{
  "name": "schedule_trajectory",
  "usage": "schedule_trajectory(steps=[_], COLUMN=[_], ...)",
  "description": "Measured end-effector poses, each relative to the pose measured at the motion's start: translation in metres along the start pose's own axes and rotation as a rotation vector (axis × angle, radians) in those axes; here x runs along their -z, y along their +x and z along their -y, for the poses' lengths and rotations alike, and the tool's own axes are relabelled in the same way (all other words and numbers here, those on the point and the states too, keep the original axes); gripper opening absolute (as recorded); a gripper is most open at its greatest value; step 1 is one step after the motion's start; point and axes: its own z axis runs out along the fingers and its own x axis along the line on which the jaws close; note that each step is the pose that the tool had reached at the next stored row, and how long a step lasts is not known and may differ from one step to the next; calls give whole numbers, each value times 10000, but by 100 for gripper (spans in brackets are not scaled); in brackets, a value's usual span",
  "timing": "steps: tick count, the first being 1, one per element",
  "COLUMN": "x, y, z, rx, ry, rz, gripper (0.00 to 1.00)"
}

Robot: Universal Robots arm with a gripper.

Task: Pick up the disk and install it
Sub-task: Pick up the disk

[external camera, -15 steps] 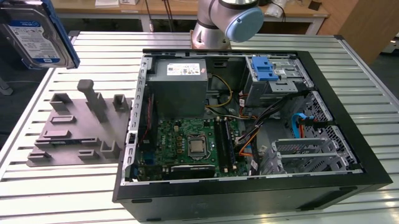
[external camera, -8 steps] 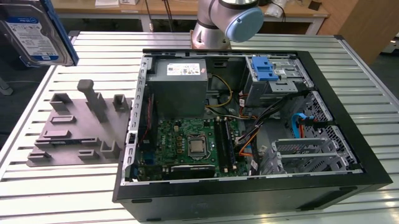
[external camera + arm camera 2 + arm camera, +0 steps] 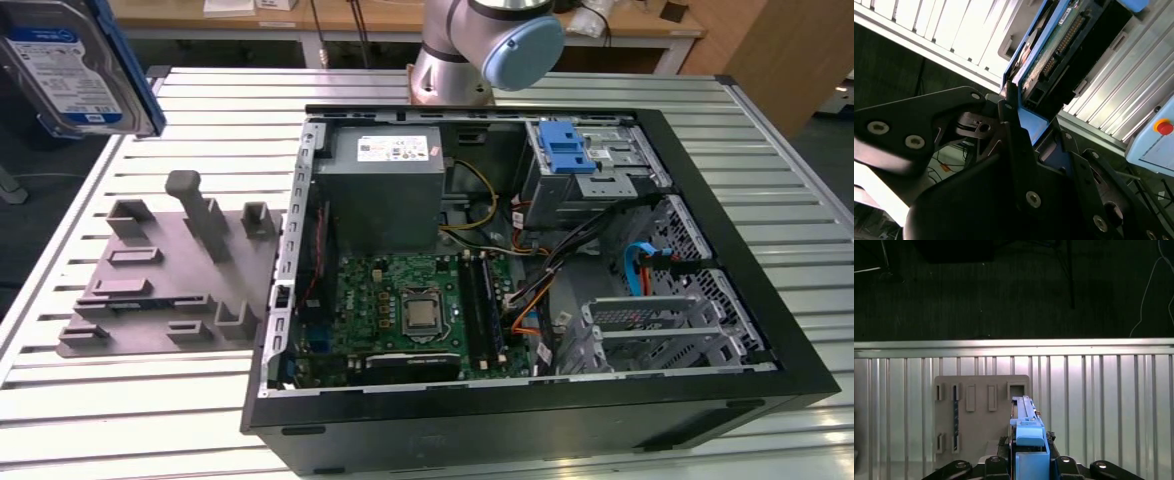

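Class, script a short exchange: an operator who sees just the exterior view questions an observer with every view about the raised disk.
Operator: The disk is up at the exterior view's left. Is it held?
Observer: Yes; in the first wrist view the gripper is shut on it.
Operator: What lies beyond it from the wrist?
Observer: In that view, the grey holder on the slatted table lies behind the disk.
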Motion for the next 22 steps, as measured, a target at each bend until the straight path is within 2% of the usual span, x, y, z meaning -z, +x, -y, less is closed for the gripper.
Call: schedule_trajectory(steps=[22], x=[132], y=[-2], z=[-1], rx=[0], ry=[1], rz=[1], gripper=[36])
